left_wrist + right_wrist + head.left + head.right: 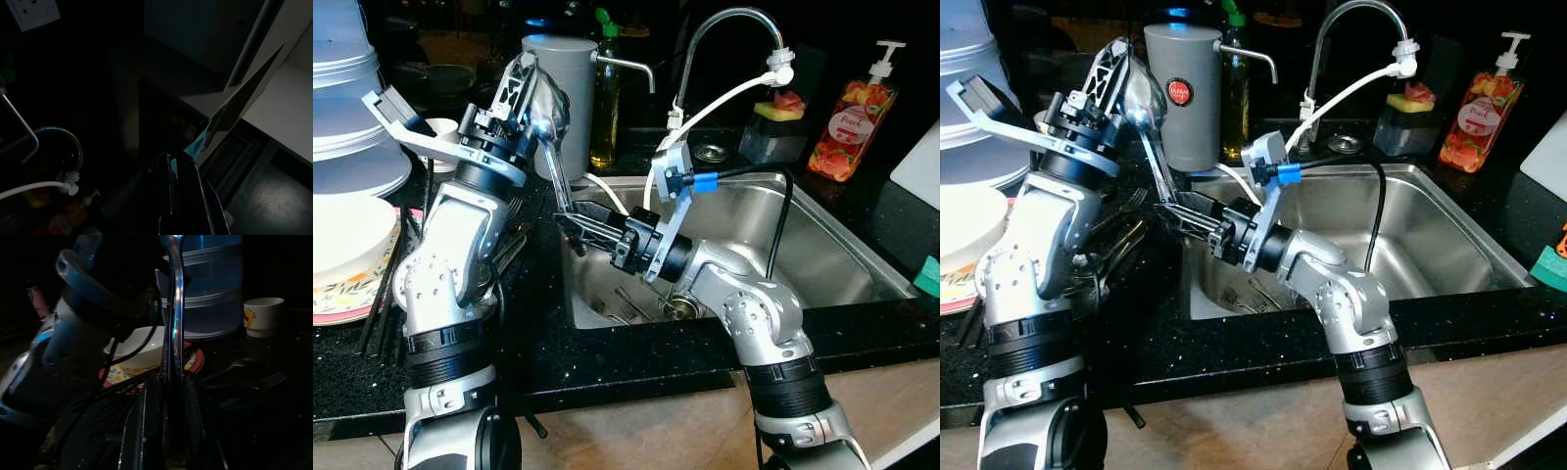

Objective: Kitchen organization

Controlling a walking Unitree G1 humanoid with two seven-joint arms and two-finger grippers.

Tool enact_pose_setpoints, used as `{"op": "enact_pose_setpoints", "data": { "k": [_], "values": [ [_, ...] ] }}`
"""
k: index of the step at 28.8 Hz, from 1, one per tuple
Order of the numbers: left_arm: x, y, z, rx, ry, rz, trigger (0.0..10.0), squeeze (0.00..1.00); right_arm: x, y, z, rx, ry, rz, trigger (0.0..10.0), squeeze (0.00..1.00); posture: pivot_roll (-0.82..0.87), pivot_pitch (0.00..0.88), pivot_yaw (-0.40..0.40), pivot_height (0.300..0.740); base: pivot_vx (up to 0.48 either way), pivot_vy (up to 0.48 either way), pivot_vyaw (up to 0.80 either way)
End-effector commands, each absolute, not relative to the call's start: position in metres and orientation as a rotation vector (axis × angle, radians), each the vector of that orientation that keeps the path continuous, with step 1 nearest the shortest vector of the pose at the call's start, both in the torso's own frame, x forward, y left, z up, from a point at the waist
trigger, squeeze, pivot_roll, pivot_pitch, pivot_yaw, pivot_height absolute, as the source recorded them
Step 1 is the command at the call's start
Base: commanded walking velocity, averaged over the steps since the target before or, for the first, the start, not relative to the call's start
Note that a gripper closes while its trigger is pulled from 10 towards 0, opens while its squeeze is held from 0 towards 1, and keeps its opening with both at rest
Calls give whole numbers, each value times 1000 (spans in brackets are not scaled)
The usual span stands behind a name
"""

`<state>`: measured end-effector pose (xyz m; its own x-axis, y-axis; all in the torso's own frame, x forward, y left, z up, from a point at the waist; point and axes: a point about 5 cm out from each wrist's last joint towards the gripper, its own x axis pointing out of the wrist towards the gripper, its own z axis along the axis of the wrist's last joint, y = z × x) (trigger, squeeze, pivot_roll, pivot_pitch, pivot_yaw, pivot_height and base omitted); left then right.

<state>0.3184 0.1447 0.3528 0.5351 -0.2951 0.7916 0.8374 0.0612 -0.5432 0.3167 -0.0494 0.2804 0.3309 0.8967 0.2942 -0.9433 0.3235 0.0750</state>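
Note:
A large steel spoon (548, 113) stands upright over the counter's edge beside the sink (832, 245), bowl up and handle pointing down. My right gripper (570, 217) reaches left from over the sink and is shut on the lower handle; in the right wrist view the handle (173, 308) rises from between its fingers. My left gripper (514, 78) is raised and points upward, right beside the spoon's bowl. Its fingers (181, 196) look pressed together with nothing seen between them.
Stacked plates and bowls (342, 245) fill the counter at left, with forks (514, 245) lying beside them. A grey canister (558, 69), the faucet (724, 20) and a soap bottle (852, 122) stand behind the sink. Cutlery (617, 308) lies in the sink. A white cup (263, 316) stands on the counter.

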Motion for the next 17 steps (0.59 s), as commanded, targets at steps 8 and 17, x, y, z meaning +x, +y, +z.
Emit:
{"op": "enact_pose_setpoints", "data": {
  "k": [8, 17],
  "values": [
    [318, 141, 355, -1224, -551, -938, 0, 0, 316, -48, 286, 287, -217, 1241, 0, 0, -34, 67, -27, 740, 0, 0, 0],
    [323, 145, 354, -1233, -544, -897, 10000, 1000, 320, -54, 293, 345, -242, 1217, 0, 0, -32, 67, -26, 740, 0, 0, 0]
  ]
}}
